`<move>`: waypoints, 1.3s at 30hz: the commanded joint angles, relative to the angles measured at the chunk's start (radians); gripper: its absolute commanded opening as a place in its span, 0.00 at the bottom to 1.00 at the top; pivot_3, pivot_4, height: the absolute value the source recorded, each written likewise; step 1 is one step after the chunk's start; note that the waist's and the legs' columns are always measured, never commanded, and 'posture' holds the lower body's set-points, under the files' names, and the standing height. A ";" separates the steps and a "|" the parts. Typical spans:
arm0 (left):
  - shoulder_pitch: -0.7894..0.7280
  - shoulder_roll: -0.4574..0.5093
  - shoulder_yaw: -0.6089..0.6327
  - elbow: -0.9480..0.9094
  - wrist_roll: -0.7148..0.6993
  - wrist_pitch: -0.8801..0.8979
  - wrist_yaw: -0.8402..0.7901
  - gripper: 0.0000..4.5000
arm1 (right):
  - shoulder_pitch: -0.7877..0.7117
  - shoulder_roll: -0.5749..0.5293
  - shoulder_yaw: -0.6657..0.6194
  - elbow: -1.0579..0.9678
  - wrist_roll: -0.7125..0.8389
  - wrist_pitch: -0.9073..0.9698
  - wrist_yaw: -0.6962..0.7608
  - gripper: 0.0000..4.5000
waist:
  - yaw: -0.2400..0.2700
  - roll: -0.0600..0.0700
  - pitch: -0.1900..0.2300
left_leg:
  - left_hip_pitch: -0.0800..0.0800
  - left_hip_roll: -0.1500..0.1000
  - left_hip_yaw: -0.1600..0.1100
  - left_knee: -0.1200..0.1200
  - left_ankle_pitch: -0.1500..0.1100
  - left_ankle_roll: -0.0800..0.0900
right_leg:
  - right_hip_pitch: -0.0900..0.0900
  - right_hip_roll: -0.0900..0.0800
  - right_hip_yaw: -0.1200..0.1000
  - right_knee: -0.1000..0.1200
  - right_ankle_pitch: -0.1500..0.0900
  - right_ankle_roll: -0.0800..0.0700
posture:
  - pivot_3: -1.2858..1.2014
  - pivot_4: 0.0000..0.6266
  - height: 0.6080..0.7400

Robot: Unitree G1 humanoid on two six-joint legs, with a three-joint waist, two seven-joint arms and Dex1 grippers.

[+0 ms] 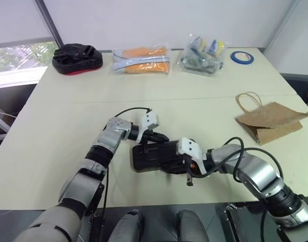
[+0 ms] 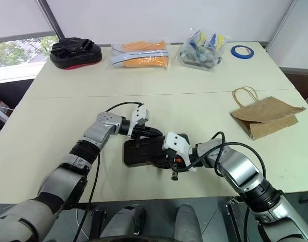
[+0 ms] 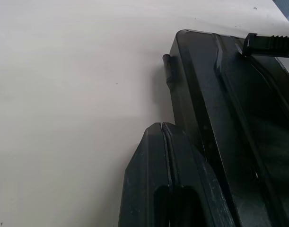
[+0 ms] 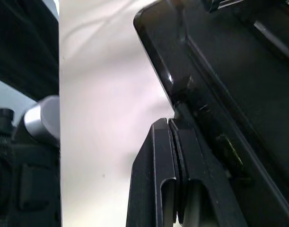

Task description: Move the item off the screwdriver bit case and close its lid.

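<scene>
The screwdriver bit case (image 1: 156, 156) lies flat on the cream table (image 1: 68, 111), near its front edge and between your two arms. Its lid (image 3: 239, 109) appears lowered over the tray; whether the latch is engaged cannot be told.

Left gripper (image 1: 156, 135): positioned at the far edge of the case, pointing toward your right. In the left wrist view its fingers (image 3: 163, 184) are pressed together with nothing between them, their tips just beside the case's corner.

Right gripper (image 1: 180, 164): positioned at the right end of the case, pointing toward your left. In the right wrist view its fingers (image 4: 170, 179) are likewise together and empty, lying against the case's rim.

The brown paper bag (image 1: 270, 121) rests flat on the table well to your right of the case, apart from it, with its twine handles toward the far side.

Along the far edge of the table you see, from left to right, a black-and-red pouch (image 1: 77, 58), a clear bag of orange items (image 1: 141, 60), a clear bag of mixed items (image 1: 203, 55) and a roll of blue tape (image 1: 242, 57).
</scene>
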 commanded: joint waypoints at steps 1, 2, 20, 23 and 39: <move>0.021 -0.014 -0.025 0.011 0.015 -0.008 -0.011 0.00 | 0.006 -0.002 0.003 0.012 -0.065 -0.015 -0.055 0.01 | 0.000 0.000 0.000 | 0.000 0.000 0.000 0.000 0.000 0.000 | 0.000 0.000 0.000 0.000 0.000 0.000 | 0.52 0.24 1.00; 0.021 -0.014 -0.024 0.011 0.015 -0.008 -0.011 0.00 | 0.008 0.000 0.011 0.011 -0.092 -0.038 -0.070 0.01 | 0.000 0.000 0.000 | 0.000 0.000 0.000 0.000 0.000 0.000 | 0.000 0.000 0.000 0.000 0.000 0.000 | 0.52 0.24 1.00; 0.066 -0.015 -0.042 -0.015 0.034 -0.020 -0.028 0.00 | 0.006 0.043 0.029 0.014 -0.360 -0.277 -0.214 0.01 | -0.005 0.000 0.000 | 0.002 0.000 0.000 0.000 0.000 0.000 | 0.001 0.001 0.000 0.001 0.000 0.000 | 0.52 0.24 1.00; 0.066 -0.018 -0.038 -0.016 0.033 -0.021 -0.022 0.00 | 0.012 0.038 0.032 0.003 -0.366 -0.273 -0.186 0.01 | -0.005 0.000 0.000 | 0.002 0.000 0.000 0.000 0.000 0.000 | 0.001 0.001 0.000 0.001 0.000 0.000 | 0.52 0.24 1.00; 0.059 0.118 0.185 -0.297 -0.102 0.147 0.128 0.00 | 0.073 -0.263 -0.267 -0.243 0.084 -0.025 0.183 0.01 | -0.004 -0.001 0.001 | -0.001 0.002 0.000 -0.001 -0.001 0.001 | -0.001 0.000 0.000 0.000 0.000 0.000 | 0.52 0.24 1.00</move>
